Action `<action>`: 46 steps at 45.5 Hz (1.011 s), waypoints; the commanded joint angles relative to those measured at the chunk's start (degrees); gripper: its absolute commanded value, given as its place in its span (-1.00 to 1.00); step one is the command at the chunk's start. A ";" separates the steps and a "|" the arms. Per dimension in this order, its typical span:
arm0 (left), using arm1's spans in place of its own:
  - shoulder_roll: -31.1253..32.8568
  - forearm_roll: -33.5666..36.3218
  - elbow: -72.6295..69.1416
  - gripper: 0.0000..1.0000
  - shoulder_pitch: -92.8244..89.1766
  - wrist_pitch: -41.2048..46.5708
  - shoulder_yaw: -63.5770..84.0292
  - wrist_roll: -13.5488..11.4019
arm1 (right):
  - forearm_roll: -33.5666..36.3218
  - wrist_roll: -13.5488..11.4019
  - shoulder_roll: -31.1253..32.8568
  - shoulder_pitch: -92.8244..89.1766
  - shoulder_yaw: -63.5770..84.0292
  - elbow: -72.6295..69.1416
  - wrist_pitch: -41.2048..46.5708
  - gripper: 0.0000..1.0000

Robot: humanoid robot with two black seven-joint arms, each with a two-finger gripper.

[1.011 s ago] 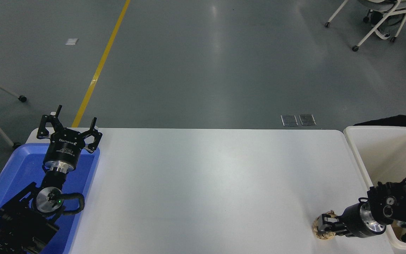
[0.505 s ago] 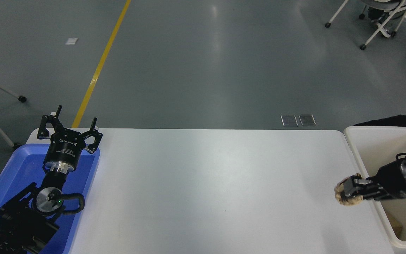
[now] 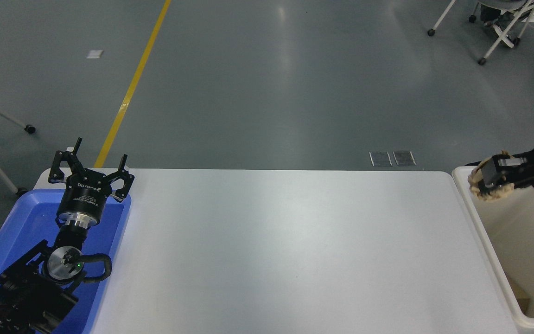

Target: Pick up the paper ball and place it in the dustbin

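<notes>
My right gripper (image 3: 488, 178) is shut on the tan paper ball (image 3: 493, 193) and holds it in the air over the far left corner of the cream-white dustbin (image 3: 485, 234), which stands at the table's right end. The right arm comes in from the right edge. My left gripper (image 3: 90, 167) is open and empty, parked at the lower left over the blue tray.
A shallow blue tray (image 3: 12, 222) lies at the table's left end under the left arm. A small brown scrap (image 3: 519, 292) lies in the dustbin's bottom. A dark sleeve (image 3: 475, 163) shows just behind the dustbin. Wheeled chairs (image 3: 499, 28) stand on the floor beyond.
My right gripper has lifted the paper ball off the table's near right corner and carried it up and away to above the dustbin's far left corner. The left arm has not moved.
</notes>
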State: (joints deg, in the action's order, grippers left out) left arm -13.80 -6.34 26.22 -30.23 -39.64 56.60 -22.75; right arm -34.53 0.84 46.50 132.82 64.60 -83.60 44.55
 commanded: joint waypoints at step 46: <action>0.00 -0.08 -0.02 1.00 0.00 0.09 0.00 -0.10 | -8.10 2.86 5.98 -69.08 -36.54 50.01 -21.60 -1.00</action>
State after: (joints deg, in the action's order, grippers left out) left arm -13.80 -6.41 26.20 -30.20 -39.54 56.60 -22.85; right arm -41.72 2.64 54.85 94.68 48.77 -51.00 34.77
